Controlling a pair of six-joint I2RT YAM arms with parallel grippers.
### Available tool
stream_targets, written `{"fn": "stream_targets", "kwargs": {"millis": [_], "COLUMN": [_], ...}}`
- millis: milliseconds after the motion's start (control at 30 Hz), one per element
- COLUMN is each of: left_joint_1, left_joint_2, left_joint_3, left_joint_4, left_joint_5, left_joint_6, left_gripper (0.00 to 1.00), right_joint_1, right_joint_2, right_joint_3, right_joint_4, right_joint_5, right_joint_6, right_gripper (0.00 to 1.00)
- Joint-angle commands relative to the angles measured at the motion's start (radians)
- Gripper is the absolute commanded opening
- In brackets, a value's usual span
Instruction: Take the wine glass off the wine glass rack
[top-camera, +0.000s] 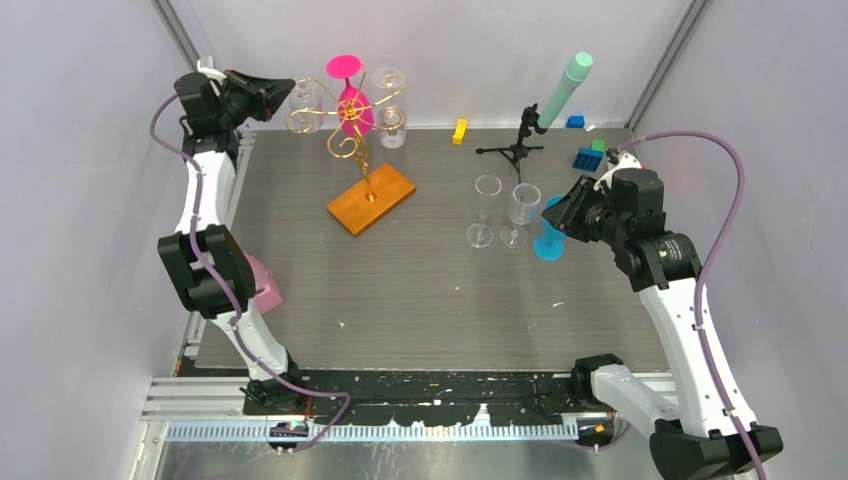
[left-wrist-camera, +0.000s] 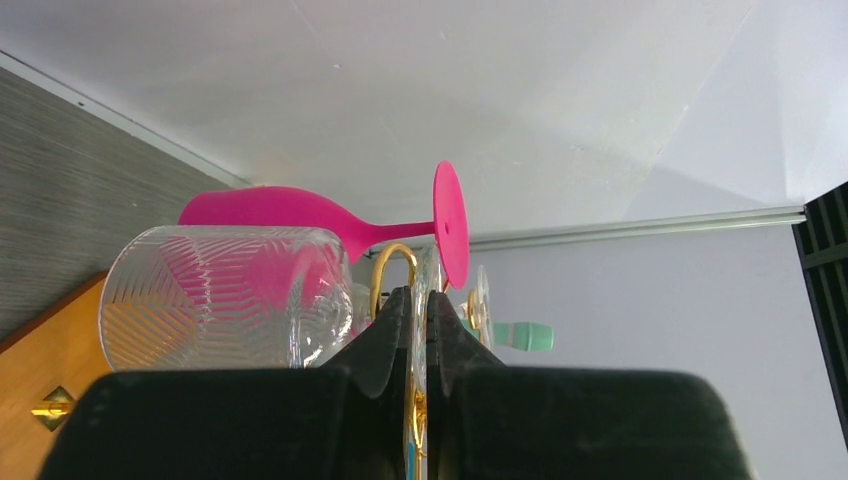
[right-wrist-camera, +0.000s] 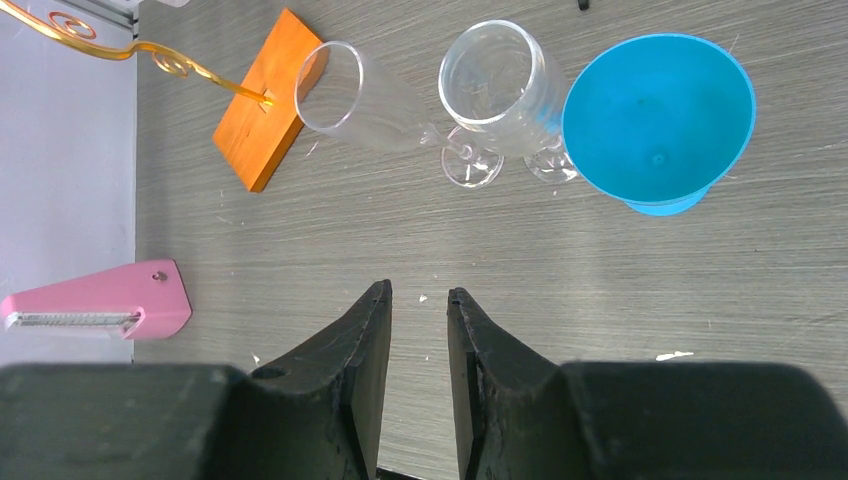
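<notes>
Stem of wine glass between left fingers

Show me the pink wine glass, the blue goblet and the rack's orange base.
pink wine glass (left-wrist-camera: 270, 207), left wrist view, on its bowl.
blue goblet (right-wrist-camera: 655, 115), right wrist view, inside its bowl.
orange base (top-camera: 390, 185), top view, bare top face.

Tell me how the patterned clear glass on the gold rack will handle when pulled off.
The clear glass looks thin-walled, so probably fragile. Its smooth stem may slip in the jaws. The thin-stemmed rack might sway.
</notes>
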Motion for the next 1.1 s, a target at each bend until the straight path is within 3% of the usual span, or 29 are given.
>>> {"fn": "stream_targets", "kwargs": {"millis": [0,233,467,1067], "left_joint_1": [-0.009,-0.021,-0.06,-0.063], "left_joint_2": [-0.055,-0.04,-0.002,-0.113], "left_joint_3": [0.012,0.029,0.066,-0.007], "left_joint_4": [0.134,0.171,0.177,0.111], "left_joint_5": [-0.038,-0.062,-0.062,-0.001], "left_joint_6": [-0.051,-0.067,-0.067,0.013], "left_gripper": [0.0,0.0,0.0,0.0], "right_joint_1": [-0.006,-0.005,-0.005,-0.005], "right_joint_2": [-0.025,-0.022,-0.038,-0.05], "right_joint_3": [0.002,0.009,0.005,-0.004], "right_joint_4": [0.035,0.035,0.035,0.035], "right_joint_5": [-0.004,-0.007,-0.007,-0.013], "right_joint_6": [0.001,-0.001,-0.004,0.002], "right_gripper": [0.33,0.36,0.48,0.49]}}
